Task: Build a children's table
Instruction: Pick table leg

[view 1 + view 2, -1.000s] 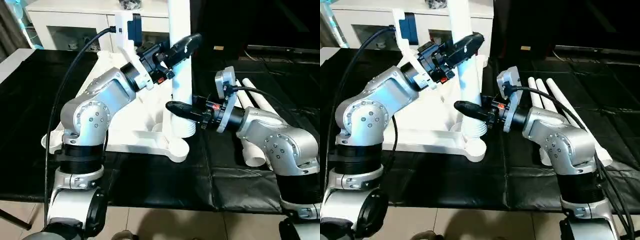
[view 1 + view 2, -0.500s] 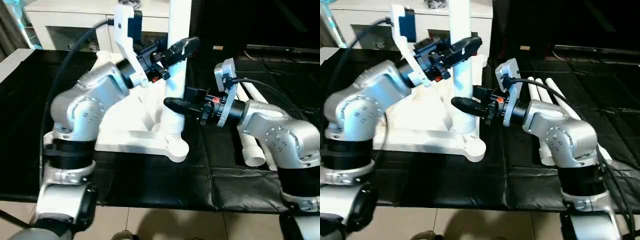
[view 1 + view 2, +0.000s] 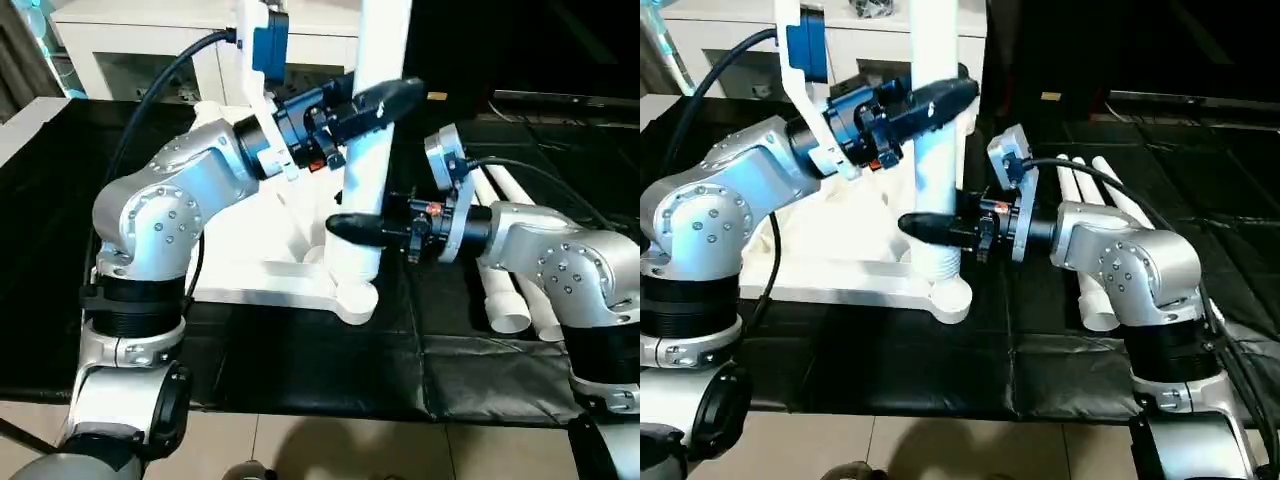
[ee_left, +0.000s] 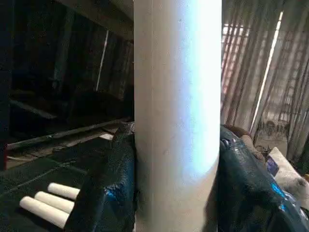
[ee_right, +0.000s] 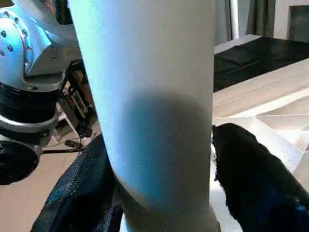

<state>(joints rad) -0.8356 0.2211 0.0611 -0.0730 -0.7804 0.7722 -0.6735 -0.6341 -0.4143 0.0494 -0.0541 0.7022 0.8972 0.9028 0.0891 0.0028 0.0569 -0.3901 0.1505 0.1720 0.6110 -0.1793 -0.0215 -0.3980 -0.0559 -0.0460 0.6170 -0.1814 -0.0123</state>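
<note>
White cabinet [image 3: 180,40] with glass doors behind work area. Black cloth [image 3: 330,360] covers surface. Beige tiled floor [image 3: 400,450] below. Curtains [image 4: 263,82] backlit.

The upright leg [image 3: 368,150] now leans with its upper end toward the robot's right, where a second ago it stood nearly straight. The left gripper [image 3: 385,100] sits further right along with it. The right gripper [image 3: 352,228] has shifted slightly toward the near corner socket [image 3: 357,297]; its fingers [image 5: 251,169] now stand a little off the leg.
</note>
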